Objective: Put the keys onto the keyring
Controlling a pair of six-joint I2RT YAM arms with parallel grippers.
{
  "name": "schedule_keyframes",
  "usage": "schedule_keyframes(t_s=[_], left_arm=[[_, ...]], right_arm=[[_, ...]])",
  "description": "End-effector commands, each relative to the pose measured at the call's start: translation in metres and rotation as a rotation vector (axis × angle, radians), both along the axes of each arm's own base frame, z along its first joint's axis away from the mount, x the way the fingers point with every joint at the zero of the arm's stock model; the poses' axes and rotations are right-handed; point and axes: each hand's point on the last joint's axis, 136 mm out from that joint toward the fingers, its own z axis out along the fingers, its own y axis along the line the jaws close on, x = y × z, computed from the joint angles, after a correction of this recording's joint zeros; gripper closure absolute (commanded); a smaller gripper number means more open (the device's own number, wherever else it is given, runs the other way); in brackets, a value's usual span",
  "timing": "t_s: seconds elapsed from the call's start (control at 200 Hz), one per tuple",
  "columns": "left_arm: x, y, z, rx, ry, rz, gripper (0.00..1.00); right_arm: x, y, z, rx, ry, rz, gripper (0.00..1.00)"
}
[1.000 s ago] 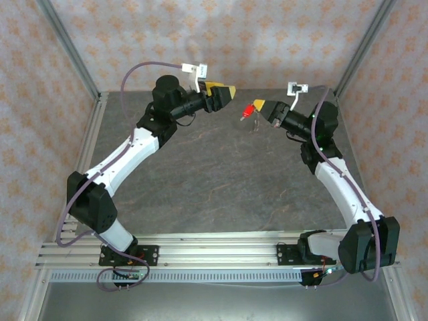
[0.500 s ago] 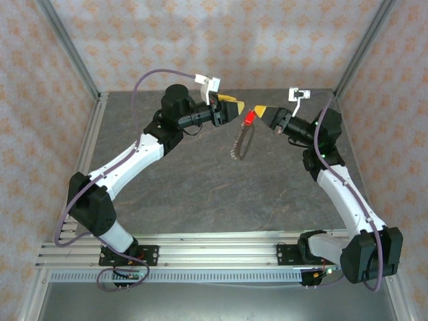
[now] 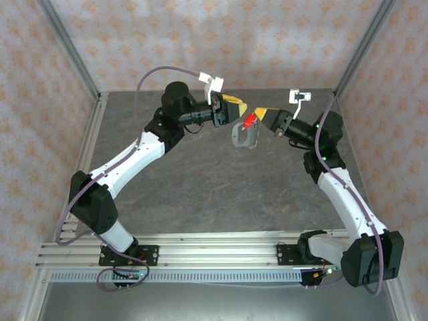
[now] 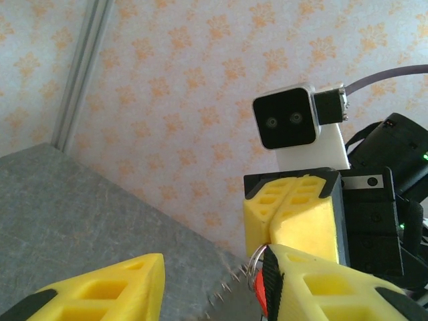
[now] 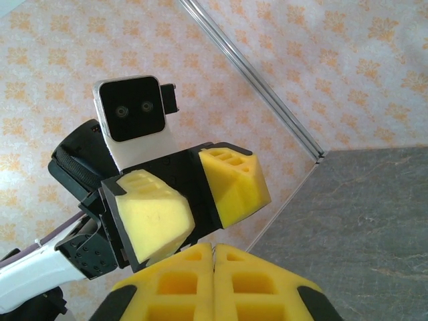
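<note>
The red key (image 3: 248,121) is held above the far middle of the table (image 3: 200,187), pinched at the tips of the right gripper (image 3: 258,115), whose yellow pads are pressed flat together. The bead-chain keyring (image 3: 245,136) hangs from that point as a slack loop at 6 o'clock of the key, and appears clear of the tabletop. The left gripper (image 3: 239,111) is placed at 9 o'clock of the key, tip to tip with the right one. Its jaws are parted and nothing is seen clamped between them. In the left wrist view the key's red head (image 4: 259,293) lies just beside one left finger (image 4: 321,284), with the chain (image 4: 221,304) below it.

The chief risk is judged to be a mis-closed pinch. The key is tiny and the chain floppy, so the head could be struck aside or only a few beads caught, and the loop tugged out of line. If the right grip were eased before the left one is secure, both key and chain could be dropped to the table. Finger-to-finger contact is also likely at such close quarters.

Little else is nearby: patterned walls (image 3: 221,47), a frame post (image 3: 364,47) at 2 o'clock, and the right wrist camera (image 4: 287,120) at 2 o'clock of the pads. Only the grippers themselves crowd the key.
</note>
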Motion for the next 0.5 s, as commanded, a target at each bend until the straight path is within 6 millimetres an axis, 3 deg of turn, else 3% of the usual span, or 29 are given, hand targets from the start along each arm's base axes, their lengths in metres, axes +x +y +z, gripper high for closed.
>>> schedule_keyframes(t_s=[0.0, 0.495], left_arm=[[-0.011, -0.012, 0.019, -0.023, -0.059, -0.073, 0.57], [-0.033, -0.024, 0.006, 0.028, -0.05, -0.189, 0.62]], right_arm=[[-0.016, 0.003, 0.019, 0.002, -0.096, 0.03, 1.0], [-0.012, 0.001, 0.019, -0.001, -0.097, 0.005, 1.0]])
